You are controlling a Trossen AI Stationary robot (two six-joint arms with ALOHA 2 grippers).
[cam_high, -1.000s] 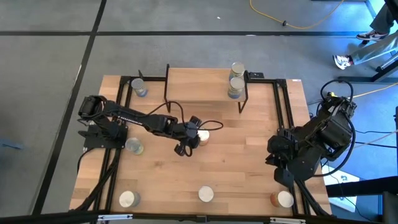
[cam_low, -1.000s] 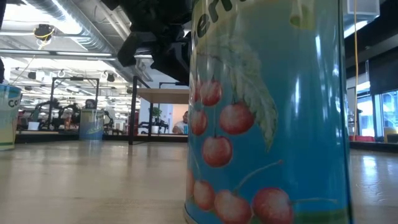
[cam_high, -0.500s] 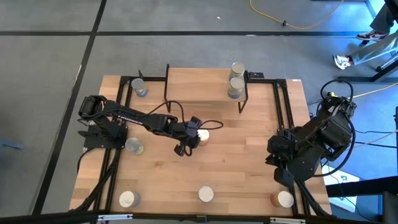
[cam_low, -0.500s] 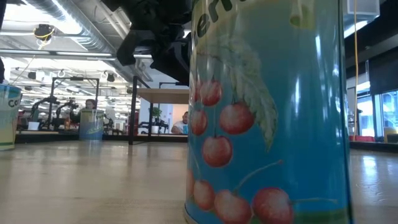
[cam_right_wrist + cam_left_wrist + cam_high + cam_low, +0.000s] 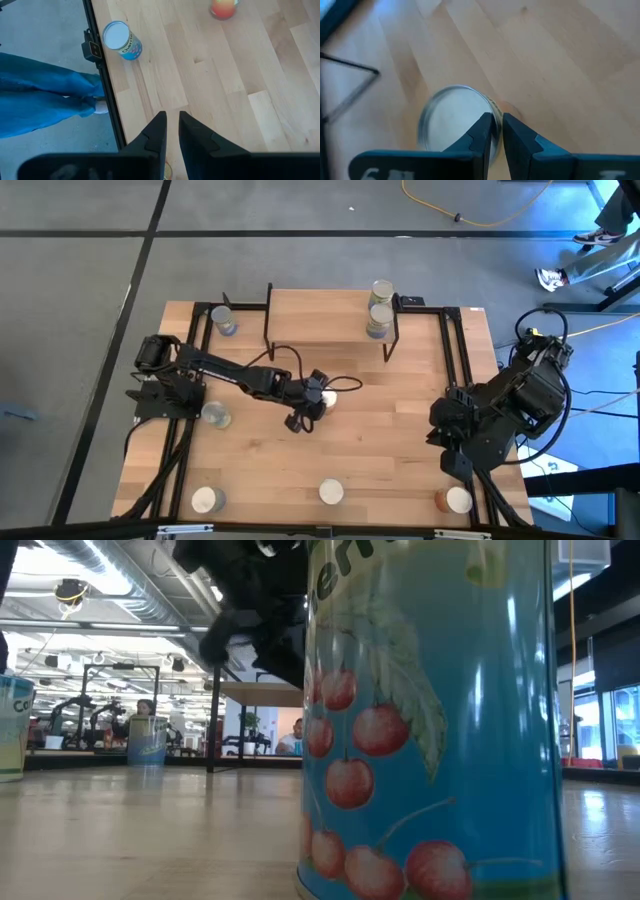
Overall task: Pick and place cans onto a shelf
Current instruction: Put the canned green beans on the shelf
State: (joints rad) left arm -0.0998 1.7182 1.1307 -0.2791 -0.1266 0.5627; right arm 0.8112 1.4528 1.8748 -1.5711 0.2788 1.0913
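Observation:
A can with a pale round top stands on its base mid-table. My left gripper slants down over it, fingers shut, their tips above the edge of the can's top. Two cans stand at the right end of the light-wood shelf. Other cans stand at the far left, by the left arm's base and along the near edge. My right gripper hangs shut and empty over the table's right side. My left gripper's shut fingertips come from above, slanting down, at the rim of the can's top. I cannot tell whether they touch it. The can stands upright on the table.
In the low view a blue can with cherries fills the foreground and hides much of the table. Black rails run along the table's sides. A person's legs in blue stand beside the table's edge near a blue-labelled can.
My left gripper has dipped a little toward the mid-table can and tipped slightly more downward. Its fingers stay as they were. The can has not moved.

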